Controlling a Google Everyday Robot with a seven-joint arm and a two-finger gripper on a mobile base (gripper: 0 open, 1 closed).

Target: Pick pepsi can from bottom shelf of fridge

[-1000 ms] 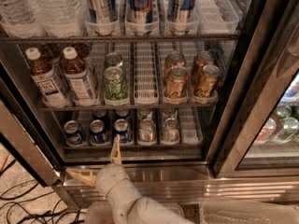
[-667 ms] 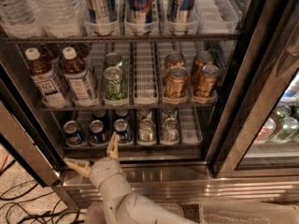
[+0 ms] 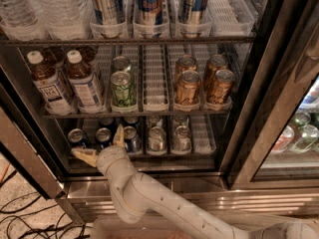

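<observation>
I am seeing the pincer released, its tan fingers splaying before the white wire bottom shelf. A cylindrical, silver-topped pepsi can is standing just beyond.

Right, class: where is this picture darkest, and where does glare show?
Camera view: darkest on the white wire bottom shelf, where short dark-blue pepsi cans show mostly by silver tops; glare streaks the tall slim blue-silver cans above; the cream open hand at that shelf's left front is well lit.
</observation>
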